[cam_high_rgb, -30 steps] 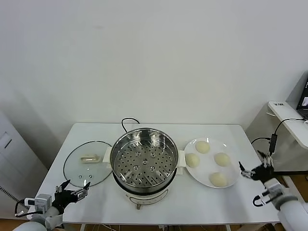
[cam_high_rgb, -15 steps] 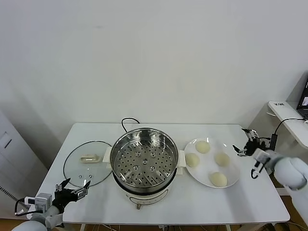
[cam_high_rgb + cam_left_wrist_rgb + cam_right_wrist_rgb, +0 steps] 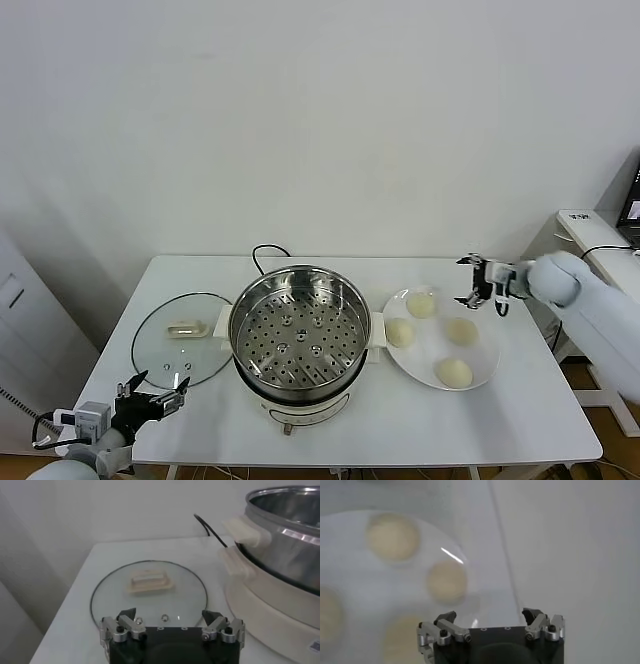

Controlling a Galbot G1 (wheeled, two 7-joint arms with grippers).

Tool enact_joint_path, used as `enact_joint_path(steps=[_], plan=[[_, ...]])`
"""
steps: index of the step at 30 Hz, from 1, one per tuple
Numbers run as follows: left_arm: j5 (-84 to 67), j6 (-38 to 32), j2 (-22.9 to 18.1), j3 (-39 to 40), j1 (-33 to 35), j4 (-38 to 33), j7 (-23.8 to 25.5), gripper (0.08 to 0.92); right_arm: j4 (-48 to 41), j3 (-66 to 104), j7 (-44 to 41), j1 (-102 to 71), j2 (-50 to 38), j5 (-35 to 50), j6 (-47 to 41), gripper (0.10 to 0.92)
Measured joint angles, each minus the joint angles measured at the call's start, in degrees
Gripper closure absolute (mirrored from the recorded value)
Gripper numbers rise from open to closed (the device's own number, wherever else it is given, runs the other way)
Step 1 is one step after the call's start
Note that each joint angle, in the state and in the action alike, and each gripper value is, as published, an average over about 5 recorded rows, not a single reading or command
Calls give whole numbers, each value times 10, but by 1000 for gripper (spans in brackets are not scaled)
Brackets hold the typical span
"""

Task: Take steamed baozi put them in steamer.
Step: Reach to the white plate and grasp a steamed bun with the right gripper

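Four pale cream baozi lie on a white plate (image 3: 487,344) right of the steamer: one at the back (image 3: 421,305), one on the left (image 3: 400,333), one on the right (image 3: 461,330), one at the front (image 3: 454,373). The steamer (image 3: 299,329) is a large steel pot with an empty perforated tray. My right gripper (image 3: 473,282) is open and empty, above the plate's back right edge. The right wrist view shows blurred baozi (image 3: 446,581) ahead of the open right gripper (image 3: 491,620). My left gripper (image 3: 154,388) is open and empty at the table's front left, facing the glass lid (image 3: 148,588).
The glass lid (image 3: 182,338) lies flat left of the steamer. A black cord (image 3: 266,251) runs behind the pot. A side table with a cable (image 3: 590,262) stands at the far right. The steamer wall (image 3: 287,535) rises close beside my left gripper (image 3: 170,623).
My right gripper has swung from beyond the table's front right corner down and inward to above the plate's back right edge. The left arm has not moved.
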Motion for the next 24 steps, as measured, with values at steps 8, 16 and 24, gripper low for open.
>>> enact_joint_path(steps=[8, 16, 24], plan=[[2, 4, -1, -5, 0, -3, -2, 177, -106, -83, -74, 69, 69, 2, 34, 203], [2, 4, 1, -9, 3, -5, -2, 177, -181, -100, -94, 82, 124, -12, 63, 203], [1, 5, 5, -11, 6, -7, -2, 177, -231, -92, -92, 76, 166, -34, 83, 203]])
